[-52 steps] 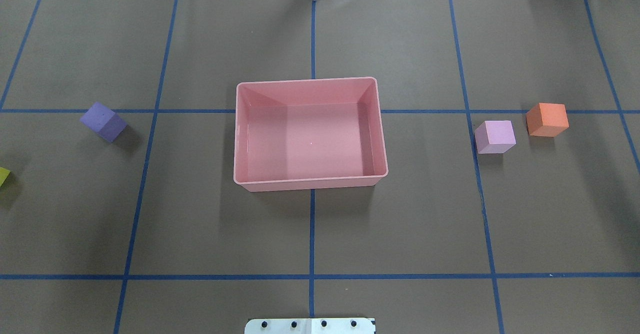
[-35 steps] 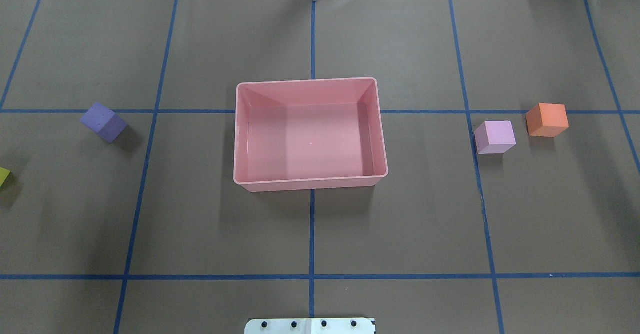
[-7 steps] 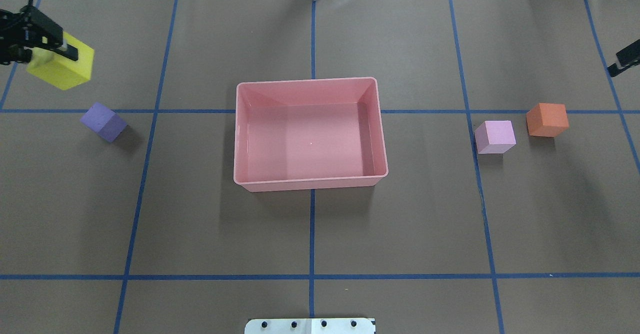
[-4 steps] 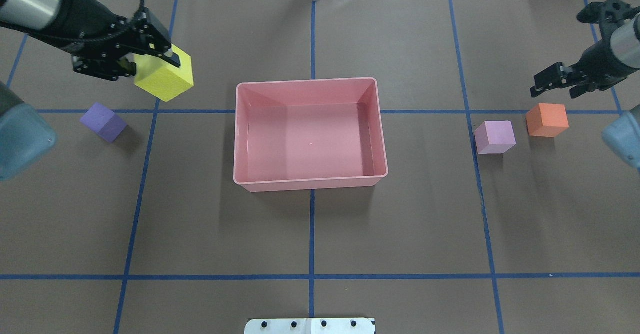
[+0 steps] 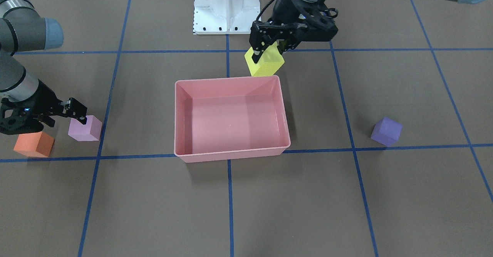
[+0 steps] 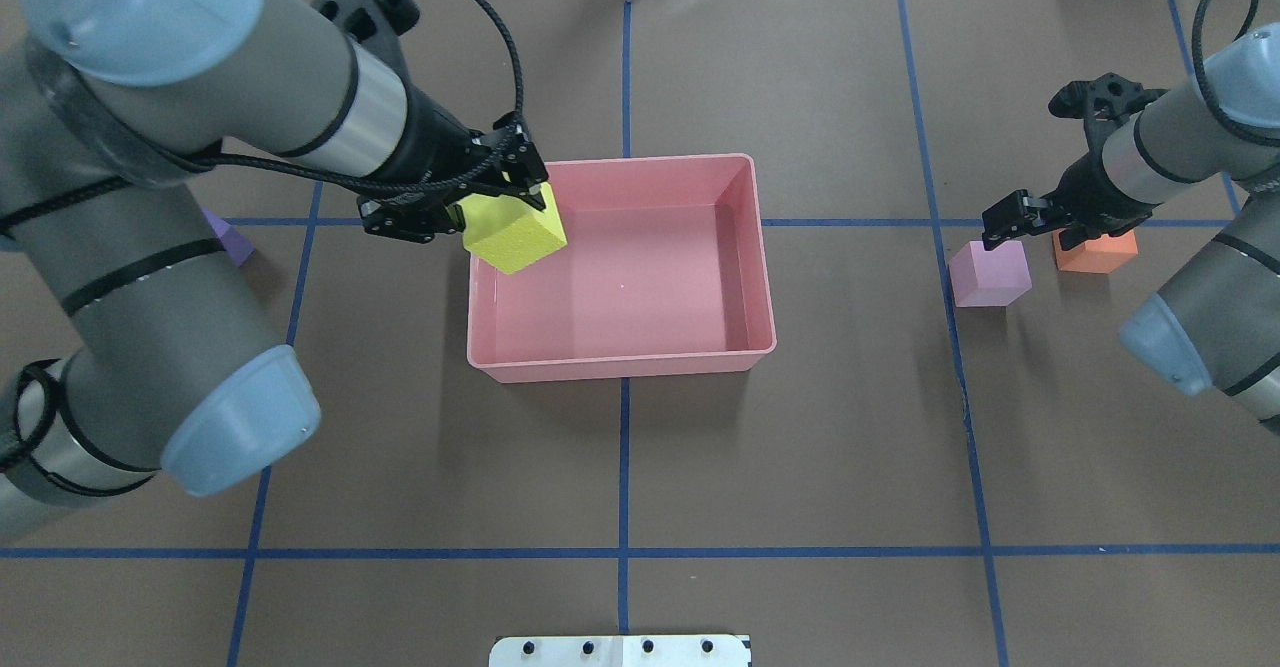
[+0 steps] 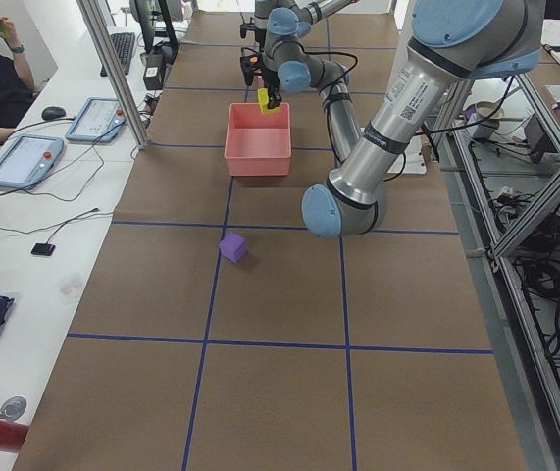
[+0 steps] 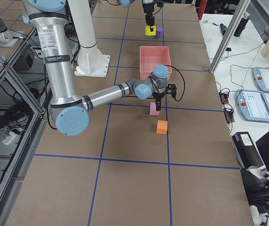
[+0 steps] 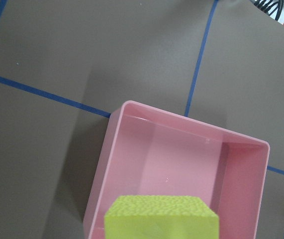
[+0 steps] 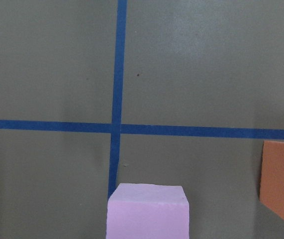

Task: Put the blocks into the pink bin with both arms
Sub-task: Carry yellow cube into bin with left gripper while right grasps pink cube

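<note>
My left gripper (image 6: 500,209) is shut on the yellow block (image 6: 513,232) and holds it in the air over the left rim of the pink bin (image 6: 620,367); the block also shows in the front view (image 5: 265,63) and the left wrist view (image 9: 161,219). The bin is empty. My right gripper (image 6: 1035,230) is open and hovers just above the light pink block (image 6: 988,274), which fills the bottom of the right wrist view (image 10: 147,211). The orange block (image 6: 1095,252) sits beside it. The purple block (image 5: 386,131) lies on the table at my left, mostly hidden behind my left arm in the overhead view.
The table is covered in brown paper with blue tape lines. The white pedestal base (image 5: 226,6) stands behind the bin on my side. My left arm's elbow (image 6: 240,432) hangs over the table's left part. Operators' desks with tablets (image 7: 25,162) run along the far edge.
My left arm has swung in from the far left with the yellow block, to the bin's left rim. My right gripper has moved in and down over the light pink block.
</note>
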Tool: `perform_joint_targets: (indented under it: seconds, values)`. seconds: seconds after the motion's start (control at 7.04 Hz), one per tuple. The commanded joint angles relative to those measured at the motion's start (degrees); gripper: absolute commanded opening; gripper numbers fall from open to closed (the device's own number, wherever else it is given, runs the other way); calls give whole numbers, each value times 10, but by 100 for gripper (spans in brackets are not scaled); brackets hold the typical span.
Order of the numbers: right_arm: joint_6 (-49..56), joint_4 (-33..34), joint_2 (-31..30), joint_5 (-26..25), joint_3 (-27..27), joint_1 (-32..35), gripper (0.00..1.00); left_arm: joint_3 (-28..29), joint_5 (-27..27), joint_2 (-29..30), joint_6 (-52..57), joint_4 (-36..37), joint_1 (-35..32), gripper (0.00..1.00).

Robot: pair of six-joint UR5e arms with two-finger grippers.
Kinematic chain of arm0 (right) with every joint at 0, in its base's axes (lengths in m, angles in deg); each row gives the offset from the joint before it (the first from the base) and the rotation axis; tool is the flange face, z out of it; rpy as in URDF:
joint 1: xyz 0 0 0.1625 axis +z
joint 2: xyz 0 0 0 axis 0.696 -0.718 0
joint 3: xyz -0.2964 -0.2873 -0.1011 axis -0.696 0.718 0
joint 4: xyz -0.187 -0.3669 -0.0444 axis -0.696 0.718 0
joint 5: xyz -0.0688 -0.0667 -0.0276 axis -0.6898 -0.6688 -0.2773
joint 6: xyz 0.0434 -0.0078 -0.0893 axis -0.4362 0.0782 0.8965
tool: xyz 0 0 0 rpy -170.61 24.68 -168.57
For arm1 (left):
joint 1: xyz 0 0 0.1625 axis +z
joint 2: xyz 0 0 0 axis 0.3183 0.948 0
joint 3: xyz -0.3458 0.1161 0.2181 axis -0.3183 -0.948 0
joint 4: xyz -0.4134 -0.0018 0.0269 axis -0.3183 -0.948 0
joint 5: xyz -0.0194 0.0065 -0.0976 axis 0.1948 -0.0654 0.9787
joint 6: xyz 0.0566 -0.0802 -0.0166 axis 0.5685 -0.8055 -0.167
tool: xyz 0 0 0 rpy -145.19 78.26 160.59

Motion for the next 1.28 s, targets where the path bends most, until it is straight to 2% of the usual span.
perform_joint_targets:
  seconds: [0.0, 0.14, 0.43, 0.57, 0.71, 0.85, 1.14]
  values:
    - [0, -2, 2, -9, 18, -27, 100, 50, -81, 58, -28, 13, 72, 0]
    - [2, -1, 20, -9, 36, -34, 100, 82, -86, 84, -29, 13, 77, 0]
    - [0, -1, 27, -24, 52, -47, 100, 100, -86, 84, -28, 9, 83, 0]
    - [-1, -1, 28, -24, 52, -47, 87, 104, -86, 85, -28, 9, 89, 26]
    - [-1, -1, 28, -25, 51, -46, 32, 112, -97, 87, -28, 9, 100, 99]
    - [4, -1, 27, -24, 50, -39, 0, 112, -132, 86, -26, 8, 119, 100]
    - [7, -2, 31, 3, 30, 2, 0, 105, -134, 82, -24, 9, 118, 100]
